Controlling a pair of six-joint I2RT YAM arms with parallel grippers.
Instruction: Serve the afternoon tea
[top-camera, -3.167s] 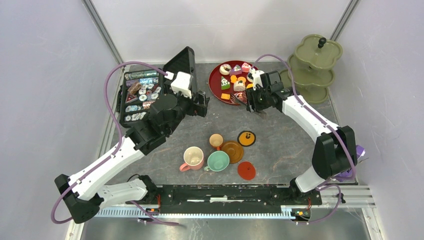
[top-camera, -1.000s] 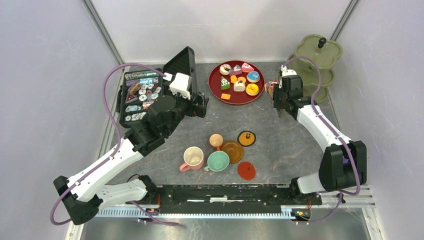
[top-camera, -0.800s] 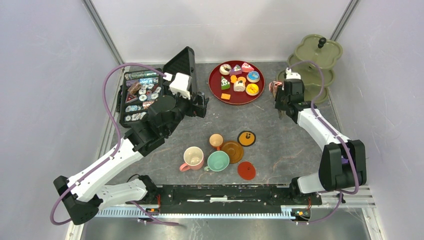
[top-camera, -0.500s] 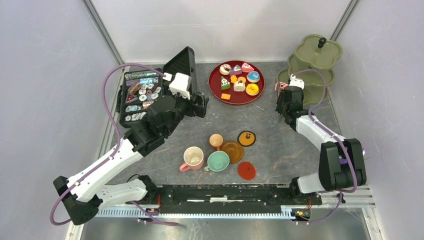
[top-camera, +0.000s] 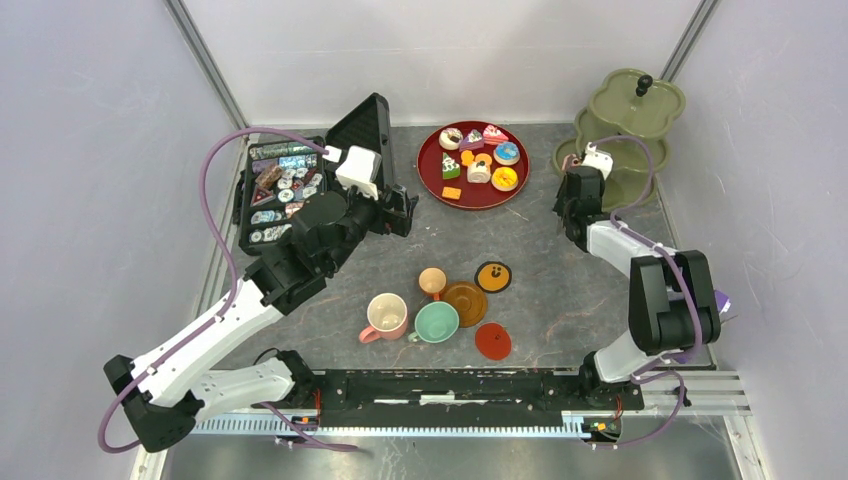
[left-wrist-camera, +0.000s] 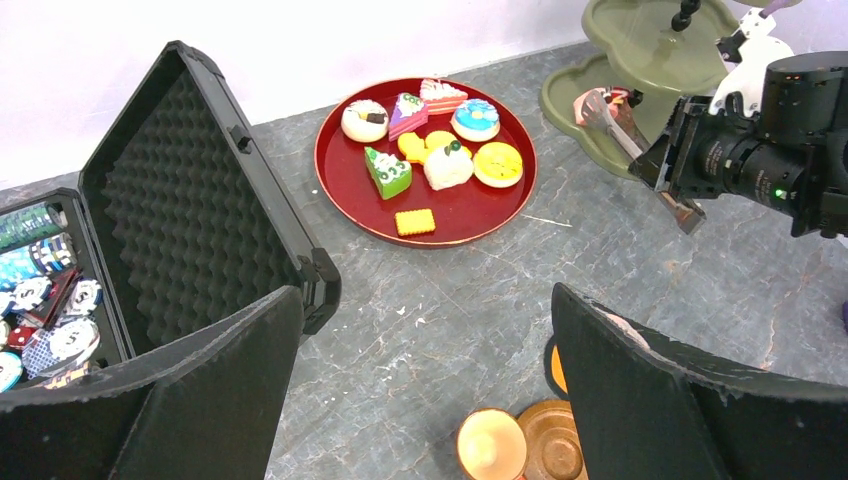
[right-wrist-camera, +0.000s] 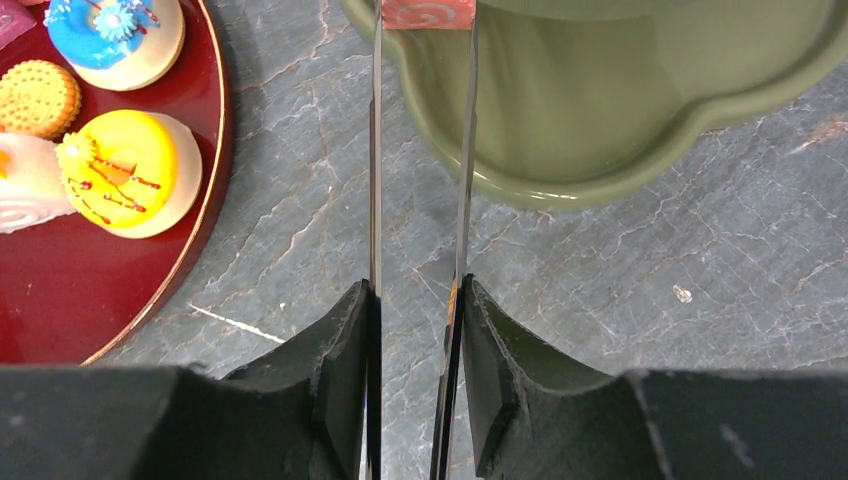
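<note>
- Pinching the tongs (right-wrist-camera: 375, 150) in my right claw (right-wrist-camera: 417, 290), which is pressed against both blades; their far tips nip a pink roll (right-wrist-camera: 428, 12).
- The roll hangs at the tips, just inside the rim of the green stand's (right-wrist-camera: 600, 110) bottom tier. It is cut off at the edge of my wrist view, so I cannot tell whether it touches the tier.
- My guess is that the roll is a small, light toy, held across two faces only by thin, springy, slick metal. A jolt could twist it or let it slip, so the squeeze should ease gently.
- Other pastries lie on the red tray (right-wrist-camera: 60, 300). I would grip them low across their sides, not by the raised icing.
- My left claw (left-wrist-camera: 425, 295) is spread wide and empty above the desk (left-wrist-camera: 440, 290), beside the open case (left-wrist-camera: 190, 200).
- The pink cup (top-camera: 386, 314) and mint cup (top-camera: 437, 322) stand on the desk. They look rigid, light and easy to tip, so the rim wall is the place to grip.
</note>
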